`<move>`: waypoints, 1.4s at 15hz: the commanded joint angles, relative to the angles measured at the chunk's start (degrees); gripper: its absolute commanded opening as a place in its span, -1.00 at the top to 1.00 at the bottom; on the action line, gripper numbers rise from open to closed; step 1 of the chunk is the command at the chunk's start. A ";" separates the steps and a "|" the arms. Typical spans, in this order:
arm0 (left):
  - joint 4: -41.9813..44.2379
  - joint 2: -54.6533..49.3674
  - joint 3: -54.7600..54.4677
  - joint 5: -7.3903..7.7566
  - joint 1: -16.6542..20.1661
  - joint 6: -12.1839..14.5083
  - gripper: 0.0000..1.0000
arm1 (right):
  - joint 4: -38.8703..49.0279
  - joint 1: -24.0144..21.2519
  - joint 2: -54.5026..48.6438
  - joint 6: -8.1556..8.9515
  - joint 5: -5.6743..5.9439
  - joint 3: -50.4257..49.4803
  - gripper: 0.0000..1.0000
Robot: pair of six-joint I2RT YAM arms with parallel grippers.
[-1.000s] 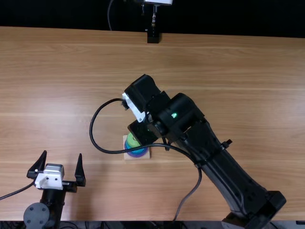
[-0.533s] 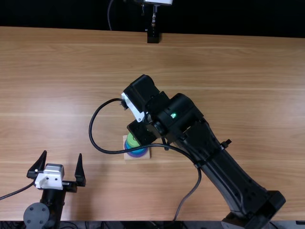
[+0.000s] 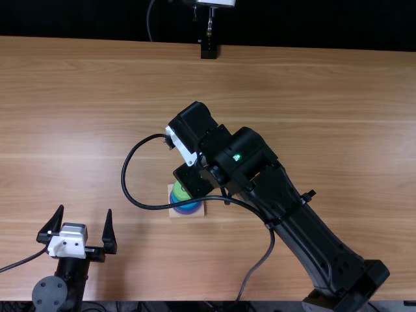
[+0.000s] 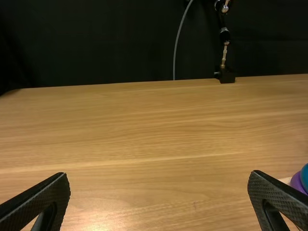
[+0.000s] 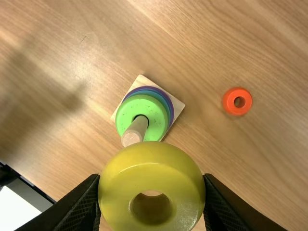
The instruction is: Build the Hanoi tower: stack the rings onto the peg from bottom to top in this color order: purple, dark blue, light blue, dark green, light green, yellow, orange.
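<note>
Yellow ring (image 5: 150,171), one, clamped in right gripper (image 3: 194,180), near wooden peg (image 5: 135,132). Light green ring (image 5: 144,103), topmost on peg. Orange ring (image 5: 229,102), loose on table (image 5: 250,159). Left gripper (image 3: 86,210), fingers spread apart.

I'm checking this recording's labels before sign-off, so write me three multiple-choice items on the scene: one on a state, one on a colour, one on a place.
1. How do the fingers of the left gripper stand?
A) pressed together
B) spread apart
C) closed on a ring

2. What colour is the ring in the right gripper?
A) purple
B) dark blue
C) yellow

3. Where is the orange ring?
A) on the table, apart from the stack
B) on the peg
C) in the left gripper

Key:
1 B: a wide gap shows between the fingers.
2 C: a yellow ring sits between its fingers.
3 A: it lies on bare wood in the right wrist view.
</note>
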 commanded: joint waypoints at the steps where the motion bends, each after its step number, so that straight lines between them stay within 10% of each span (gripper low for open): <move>1: -0.32 -0.69 -1.43 0.39 0.10 0.33 -1.00 | 0.15 0.91 0.48 0.34 -0.39 2.20 1.00; 21: -0.32 -0.69 -1.43 0.28 0.10 0.33 -1.00 | 0.36 3.11 5.75 0.34 -0.08 3.95 0.96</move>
